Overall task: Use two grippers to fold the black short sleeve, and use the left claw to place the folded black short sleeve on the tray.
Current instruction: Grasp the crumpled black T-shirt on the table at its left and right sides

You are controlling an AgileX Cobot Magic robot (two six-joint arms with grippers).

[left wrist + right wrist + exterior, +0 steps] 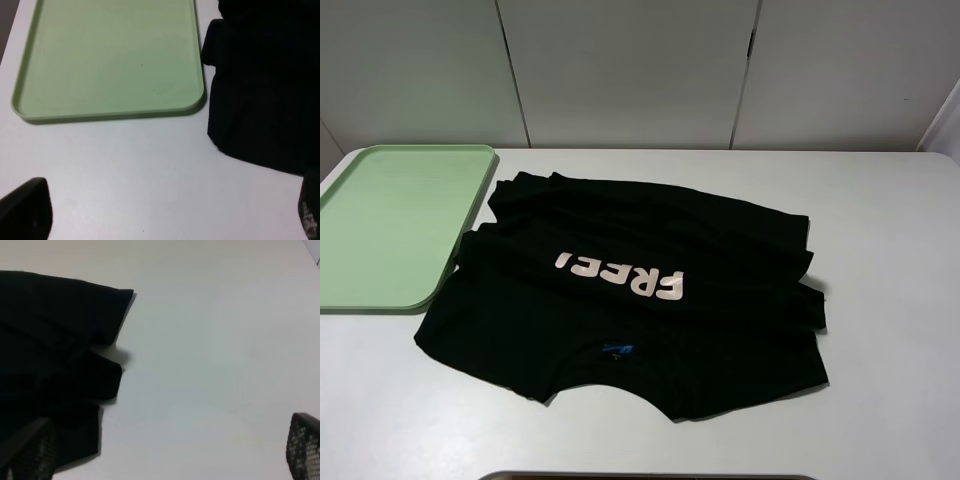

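Note:
The black short sleeve [630, 290] lies spread on the white table, its pink "FREE!" print upside down and its collar with a blue label toward the front edge. The light green tray [390, 225] stands just left of it and holds nothing. Neither arm shows in the exterior high view. My left gripper [167, 215] is open and empty over bare table, near the tray [110, 60] and the shirt's left edge [265, 85]. My right gripper [167, 450] is open and empty beside the shirt's right edge [55, 340].
The white table [880, 250] reaches to a pale panelled wall behind. A dark curved edge [650, 477] shows at the very front of the exterior high view.

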